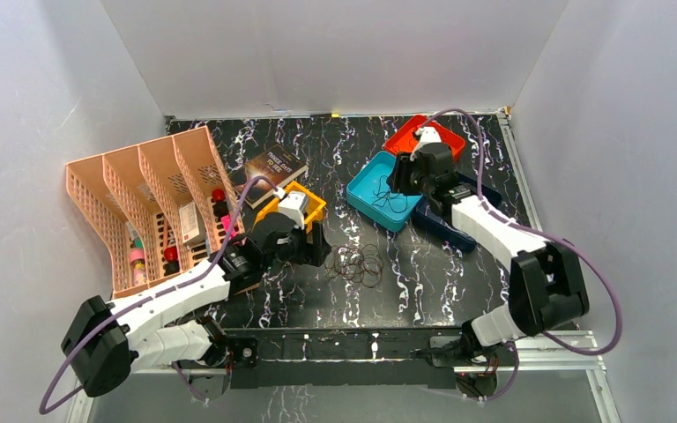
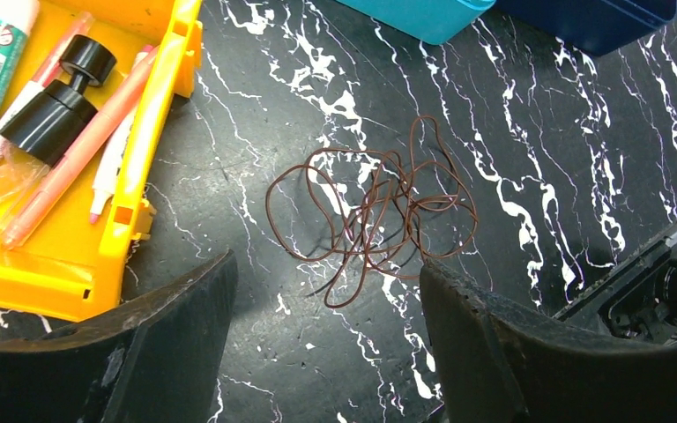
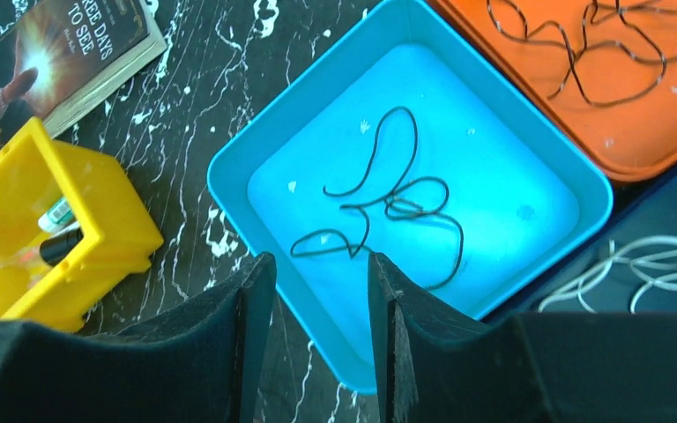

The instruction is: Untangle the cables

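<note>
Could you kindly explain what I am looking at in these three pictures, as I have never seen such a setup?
These are two robot arms bolted to a table's near edge, each ending in a two-finger gripper. The wide picture looks down from above. The other two come from cameras on the wrists, so the black shapes at the bottom are each gripper's own fingers. The left gripper stands open, facing a tangle of brown cable on the black marbled table, beside a yellow bin of pens. The right gripper is open over a teal tray holding one dark cable. An orange tray and a dark blue tray next to it hold more cables. Neither gripper holds anything.
</note>
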Tool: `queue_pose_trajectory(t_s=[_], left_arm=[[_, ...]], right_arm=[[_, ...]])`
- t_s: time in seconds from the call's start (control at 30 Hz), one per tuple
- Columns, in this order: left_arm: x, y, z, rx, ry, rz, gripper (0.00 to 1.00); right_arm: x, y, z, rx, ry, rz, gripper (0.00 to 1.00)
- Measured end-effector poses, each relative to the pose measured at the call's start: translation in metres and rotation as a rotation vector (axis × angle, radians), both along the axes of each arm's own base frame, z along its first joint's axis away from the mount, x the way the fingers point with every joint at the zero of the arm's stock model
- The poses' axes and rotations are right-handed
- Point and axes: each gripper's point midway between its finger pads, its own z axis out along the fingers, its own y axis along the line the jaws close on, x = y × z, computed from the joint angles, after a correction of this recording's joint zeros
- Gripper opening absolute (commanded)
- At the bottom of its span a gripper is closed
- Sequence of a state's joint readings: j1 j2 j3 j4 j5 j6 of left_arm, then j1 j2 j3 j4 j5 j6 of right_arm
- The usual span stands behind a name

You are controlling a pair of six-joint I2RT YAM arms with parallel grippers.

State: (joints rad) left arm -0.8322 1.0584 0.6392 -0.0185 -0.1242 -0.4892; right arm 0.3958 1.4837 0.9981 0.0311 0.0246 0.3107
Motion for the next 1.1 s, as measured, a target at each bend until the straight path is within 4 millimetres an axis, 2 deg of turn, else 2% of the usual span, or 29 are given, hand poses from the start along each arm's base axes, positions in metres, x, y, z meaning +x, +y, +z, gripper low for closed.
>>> queue_pose_trajectory(t_s=[0.2,0.3,0.57,0.73,0.93,1.0,1.1], left_arm=[[0.002,-0.017,-0.004,0.007,0.032,-0.057,0.56],[0.004,-0.026,-0.009,0.018,0.052,-0.088,0.52],[0.0,-0.039,-0.022,0.059,0.105,-0.177,0.46],[-0.007,-0.039,-0.043,0.108,0.161,-0.21,0.42],[-0.016,-0.037,-0.074,0.187,0.223,-0.226,0.37],[-0.017,-0.037,-0.079,0.201,0.231,-0.225,0.34],[-0.017,-0.037,-0.08,0.205,0.23,-0.222,0.22]], right_arm=[[-0.038,-0.007,0.007,0.048,0.027,0.011,0.51],[-0.061,-0.009,0.006,0.076,0.05,0.034,0.5],[-0.113,-0.016,-0.021,0.108,0.144,0.074,0.5],[-0.13,-0.02,-0.038,0.117,0.189,0.072,0.5],[-0.138,-0.021,-0.047,0.125,0.221,0.066,0.5],[-0.138,-0.021,-0.047,0.126,0.222,0.067,0.5],[-0.139,-0.02,-0.047,0.129,0.224,0.072,0.5]])
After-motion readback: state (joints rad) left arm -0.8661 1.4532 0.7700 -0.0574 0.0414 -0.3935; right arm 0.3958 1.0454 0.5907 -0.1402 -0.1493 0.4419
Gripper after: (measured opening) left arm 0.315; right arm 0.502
